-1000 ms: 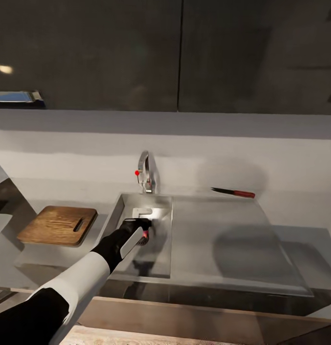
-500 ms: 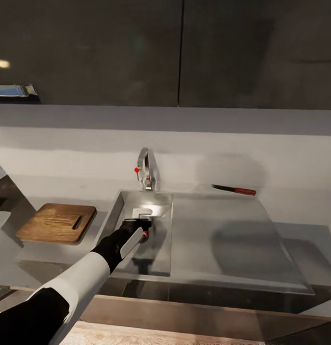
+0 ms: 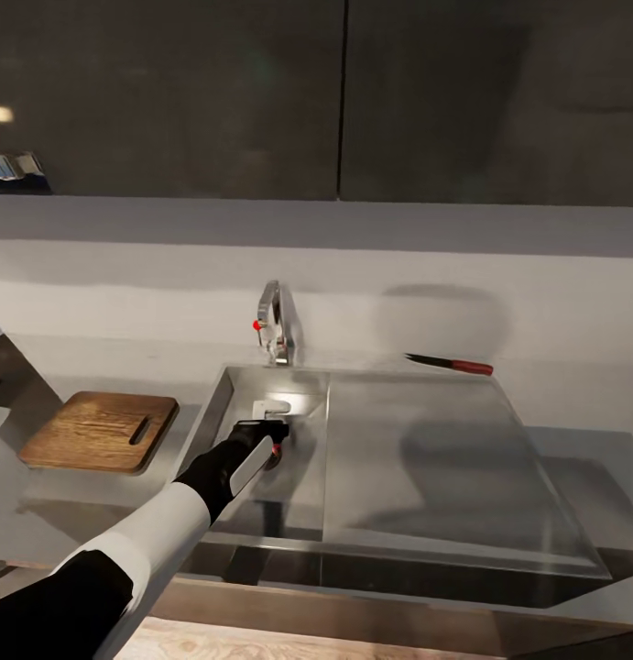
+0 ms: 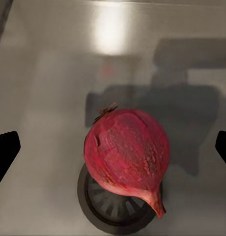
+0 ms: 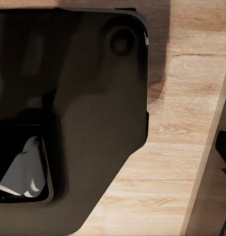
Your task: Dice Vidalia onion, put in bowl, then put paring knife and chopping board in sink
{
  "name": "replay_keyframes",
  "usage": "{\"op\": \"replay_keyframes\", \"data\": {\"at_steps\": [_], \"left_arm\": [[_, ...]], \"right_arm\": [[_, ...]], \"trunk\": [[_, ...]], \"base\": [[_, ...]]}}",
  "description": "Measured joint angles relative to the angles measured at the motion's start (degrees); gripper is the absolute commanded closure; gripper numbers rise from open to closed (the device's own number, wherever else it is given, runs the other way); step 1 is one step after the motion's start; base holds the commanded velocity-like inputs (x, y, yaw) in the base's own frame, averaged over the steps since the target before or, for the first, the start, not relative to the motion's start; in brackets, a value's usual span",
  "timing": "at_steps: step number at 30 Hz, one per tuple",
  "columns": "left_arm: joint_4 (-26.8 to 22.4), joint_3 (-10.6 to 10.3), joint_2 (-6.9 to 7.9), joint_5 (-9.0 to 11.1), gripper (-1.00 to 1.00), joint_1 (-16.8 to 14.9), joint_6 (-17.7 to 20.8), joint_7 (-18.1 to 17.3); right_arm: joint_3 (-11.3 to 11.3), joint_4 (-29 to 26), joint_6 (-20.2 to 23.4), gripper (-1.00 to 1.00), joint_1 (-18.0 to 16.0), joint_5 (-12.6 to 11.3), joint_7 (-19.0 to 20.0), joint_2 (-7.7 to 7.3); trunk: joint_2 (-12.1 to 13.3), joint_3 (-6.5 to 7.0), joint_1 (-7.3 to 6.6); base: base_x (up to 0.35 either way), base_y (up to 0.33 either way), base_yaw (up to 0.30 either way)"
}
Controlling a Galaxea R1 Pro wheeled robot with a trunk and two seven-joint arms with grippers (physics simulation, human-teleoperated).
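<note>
While the head camera has drifted rightward over the last second, the left end effector [image 4: 113, 147] remains low in the sink [image 3: 226, 401], fingers spread wide and empty around the Vidalia onion [image 4: 127, 152] on the drain, grasp still pending.

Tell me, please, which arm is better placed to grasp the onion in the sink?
The left. Its left gripper is already down in the sink, fingers spread wide on either side of the Vidalia onion resting on the drain.
</note>
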Motion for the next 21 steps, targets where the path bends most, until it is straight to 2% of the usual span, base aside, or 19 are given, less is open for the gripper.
{"op": "replay_keyframes", "data": {"at_steps": [21], "left_arm": [[0.3, 0.0, 0.06, 0.0, -1.00, 0.0, 0.0, 0.0]], "right_arm": [[0.0, 0.0, 0.0, -1.00, 0.0, 0.0, -0.1, 0.08]], "trunk": [[0.0, -0.04, 0.00]], "base": [[0.042, 0.000, 0.000]]}}
